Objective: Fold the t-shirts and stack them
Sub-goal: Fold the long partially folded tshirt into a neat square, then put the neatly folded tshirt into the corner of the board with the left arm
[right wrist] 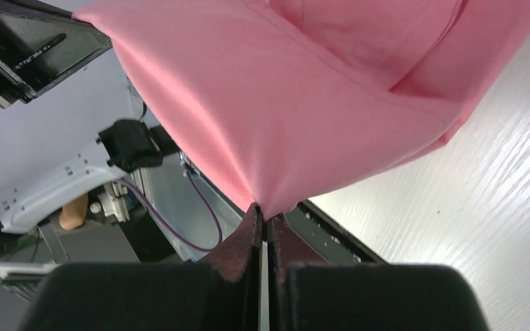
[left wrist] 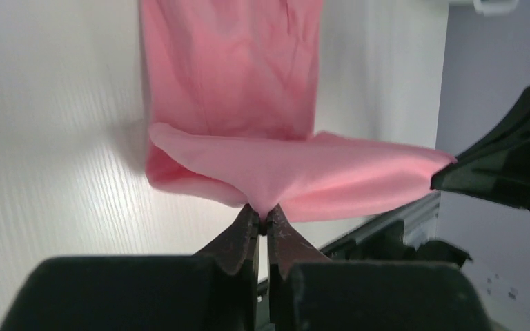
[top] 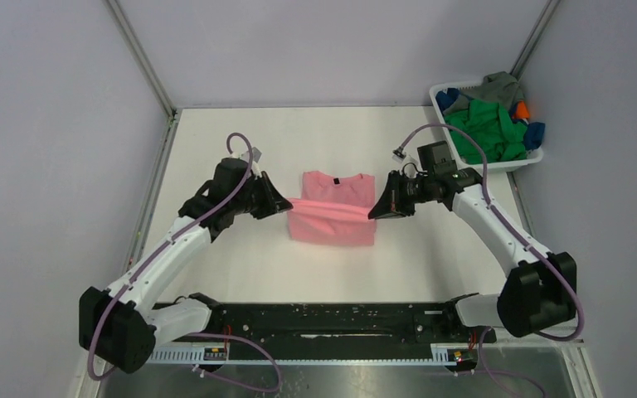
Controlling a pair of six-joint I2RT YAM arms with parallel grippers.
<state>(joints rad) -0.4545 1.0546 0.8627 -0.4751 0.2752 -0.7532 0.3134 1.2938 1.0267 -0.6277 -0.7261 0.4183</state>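
A salmon pink t-shirt [top: 333, 207] lies in the middle of the table, collar toward the back. My left gripper [top: 287, 203] is shut on its left edge and my right gripper [top: 373, 211] is shut on its right edge. Between them a fold of the cloth is stretched taut and lifted above the rest of the shirt. In the left wrist view the pink t-shirt [left wrist: 297, 172] is pinched at my gripper [left wrist: 263, 215]. In the right wrist view the pink t-shirt [right wrist: 283, 103] is pinched at my gripper [right wrist: 263, 214].
A white plastic basket [top: 522, 162] stands at the back right corner, holding green [top: 485, 128], grey [top: 498, 83], blue [top: 535, 134] and orange [top: 522, 109] shirts. The black rail [top: 332, 319] with the arm bases runs along the near edge.
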